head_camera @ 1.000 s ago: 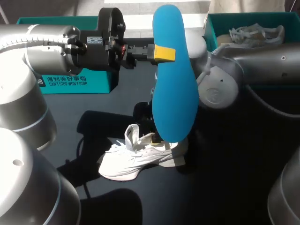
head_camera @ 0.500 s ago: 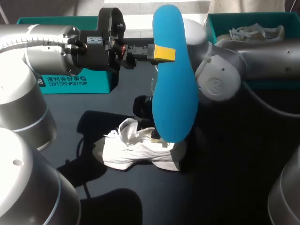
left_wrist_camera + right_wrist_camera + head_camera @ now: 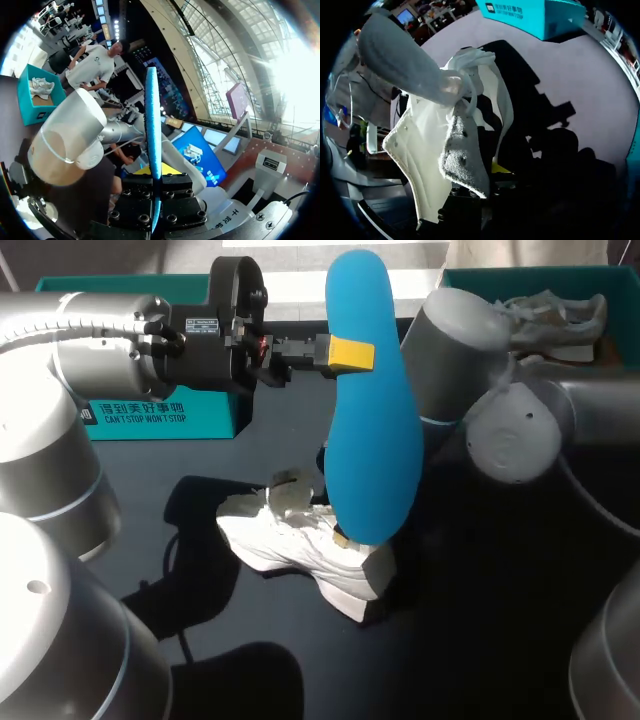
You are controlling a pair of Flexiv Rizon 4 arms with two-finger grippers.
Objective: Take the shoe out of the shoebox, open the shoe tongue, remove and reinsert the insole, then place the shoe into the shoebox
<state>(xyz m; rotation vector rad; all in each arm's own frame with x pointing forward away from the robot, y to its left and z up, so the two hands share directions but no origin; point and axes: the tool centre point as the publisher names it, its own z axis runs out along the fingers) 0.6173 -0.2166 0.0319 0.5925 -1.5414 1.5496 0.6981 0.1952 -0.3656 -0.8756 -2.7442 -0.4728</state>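
while left gripper (image 3: 348,353) clamps the insole (image 3: 375,440) upright | it hides right gripper (image 3: 476,184), gripping shoe (image 3: 300,545) | teal box (image 3: 160,418) behind

The left arm (image 3: 100,330) comes in from 9 o'clock and lies level, pointing to 3 o'clock, its left gripper (image 3: 345,353) clamped on the insole (image 3: 372,440). The right arm (image 3: 510,435) bends in from 3 o'clock. Its right gripper (image 3: 485,175) (one yellow tip shows) pinches the shoe (image 3: 427,150) by the heel.
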